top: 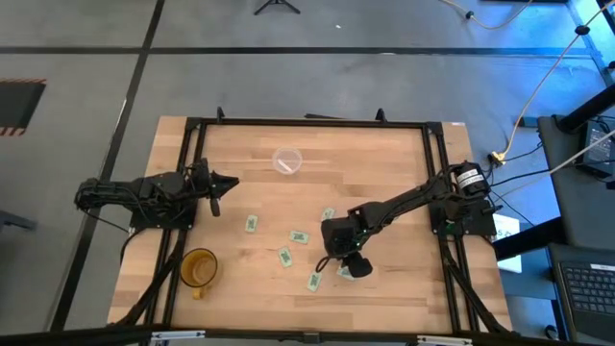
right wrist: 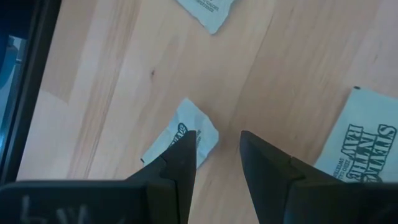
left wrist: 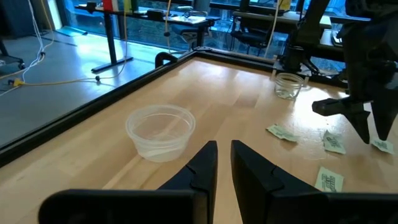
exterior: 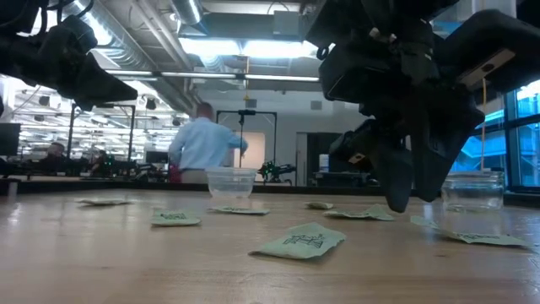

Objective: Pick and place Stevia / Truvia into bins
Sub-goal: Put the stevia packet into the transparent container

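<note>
i have the right gripper (top: 352,266) hanging low over the table (top: 384,163), well off from the wide clear cup (top: 287,160), toward the table's front edge. its fingers (right wrist: 180,163) are narrowly apart, holding nothing, with 1 stevia sachet (right wrist: 182,134) lying flat partly under one tip. 2 more sachets (right wrist: 367,147) lie close by that one, and others (top: 252,224) are scattered between the cup and the front edge. none is inside the wide clear cup. the small glassy cup (left wrist: 288,85) stands beyond the right arm, near the table's side rail. an amber mug (top: 199,268) sits at the front, well away from the cup. the left gripper (top: 215,185) waits beside the cup, fingers (left wrist: 201,163) nearly together and empty. a person (exterior: 202,143) stands in the room behind the table.
</note>
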